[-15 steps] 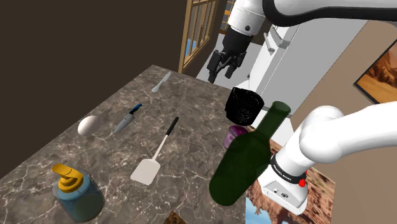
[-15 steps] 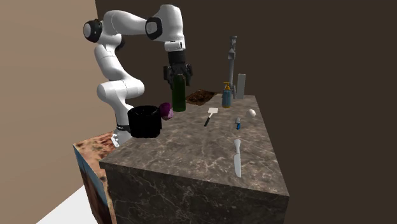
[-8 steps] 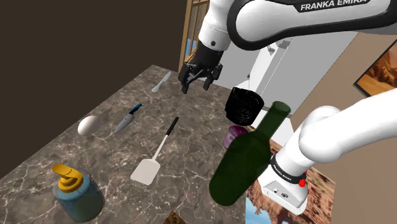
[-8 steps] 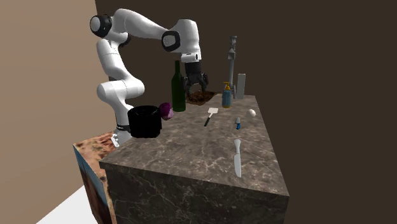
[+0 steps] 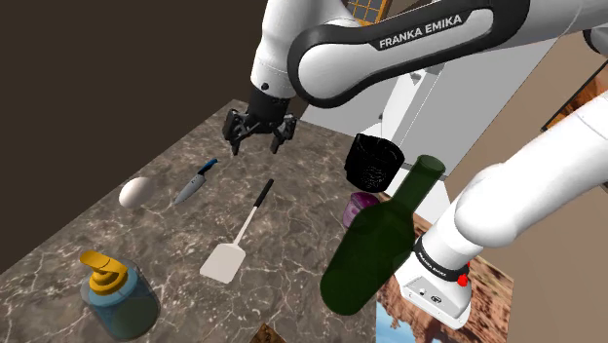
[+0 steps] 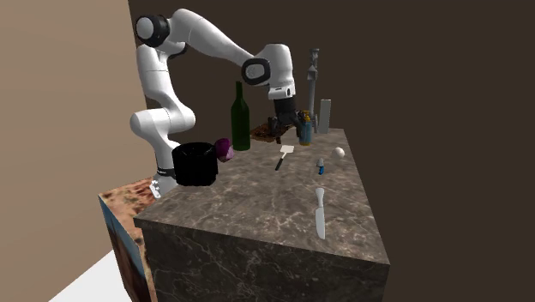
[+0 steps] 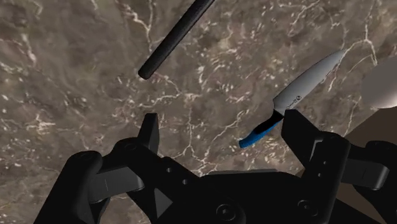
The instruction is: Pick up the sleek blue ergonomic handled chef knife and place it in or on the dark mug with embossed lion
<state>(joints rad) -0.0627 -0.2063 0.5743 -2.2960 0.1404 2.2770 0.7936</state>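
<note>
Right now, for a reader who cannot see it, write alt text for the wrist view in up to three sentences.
The open black gripper hangs over a dark marbled counter, empty, with the blue-handled knife lying flat close beside one finger. A black spatula handle lies farther ahead, and a pale rounded object sits past the knife's blade.

Blue-handled knife [image 5: 195, 182], black mug [image 5: 374, 162], white-veined brown counter [image 5: 302, 224]

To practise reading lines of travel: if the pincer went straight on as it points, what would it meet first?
Probably the bare marble counter, framed by the open pincer; the blue-handled knife lies just beside that line. Depth is unclear.
</note>
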